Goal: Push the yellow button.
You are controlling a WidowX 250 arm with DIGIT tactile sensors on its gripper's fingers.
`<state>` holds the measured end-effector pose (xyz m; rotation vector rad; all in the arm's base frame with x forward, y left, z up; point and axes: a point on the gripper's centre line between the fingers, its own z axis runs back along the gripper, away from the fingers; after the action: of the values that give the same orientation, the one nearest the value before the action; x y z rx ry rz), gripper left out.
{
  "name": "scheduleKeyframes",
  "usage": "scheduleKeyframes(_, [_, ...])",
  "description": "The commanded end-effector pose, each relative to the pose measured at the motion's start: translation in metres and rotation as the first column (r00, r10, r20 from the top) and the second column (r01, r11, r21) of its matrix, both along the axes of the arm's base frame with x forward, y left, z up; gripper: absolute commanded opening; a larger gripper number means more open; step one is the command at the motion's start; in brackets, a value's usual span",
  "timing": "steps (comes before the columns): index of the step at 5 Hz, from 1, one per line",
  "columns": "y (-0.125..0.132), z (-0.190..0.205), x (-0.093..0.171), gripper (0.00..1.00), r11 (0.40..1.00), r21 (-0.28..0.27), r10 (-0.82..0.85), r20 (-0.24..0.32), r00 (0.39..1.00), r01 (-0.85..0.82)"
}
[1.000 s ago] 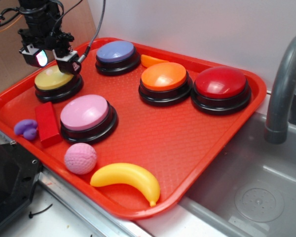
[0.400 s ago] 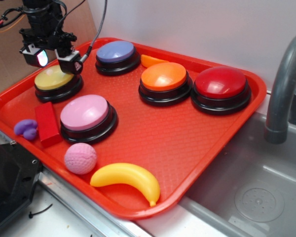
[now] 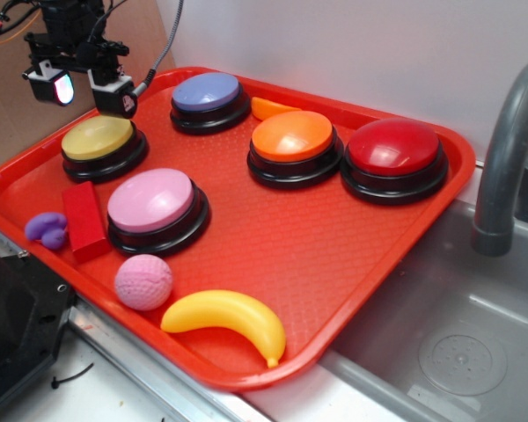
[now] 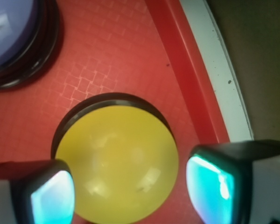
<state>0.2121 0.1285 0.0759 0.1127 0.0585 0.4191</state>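
Note:
The yellow button has a mustard dome on a black base and sits at the far left of the red tray. In the wrist view the yellow button fills the lower middle. My gripper hangs open and empty a little above the button, its glowing pads spread wide to either side of the dome. It does not touch the button.
On the tray stand a purple button, an orange button, a red button and a pink button. A red block, a pink ball, a banana and a purple toy lie near the front. A sink and faucet are at the right.
My gripper has risen from just over the yellow button's top. The jaws stay open. Nothing on the tray has moved.

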Motion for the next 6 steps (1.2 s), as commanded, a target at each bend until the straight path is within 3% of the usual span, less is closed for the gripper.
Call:
scheduleKeyframes(1, [0.011,0.035,0.002,1.0,0.997,0.071,0.024,0.095,0.995,-0.031])
scheduleKeyframes(6, [0.009,0.062,-0.002,1.0,0.995,0.087,0.031,0.127,0.991,-0.042])
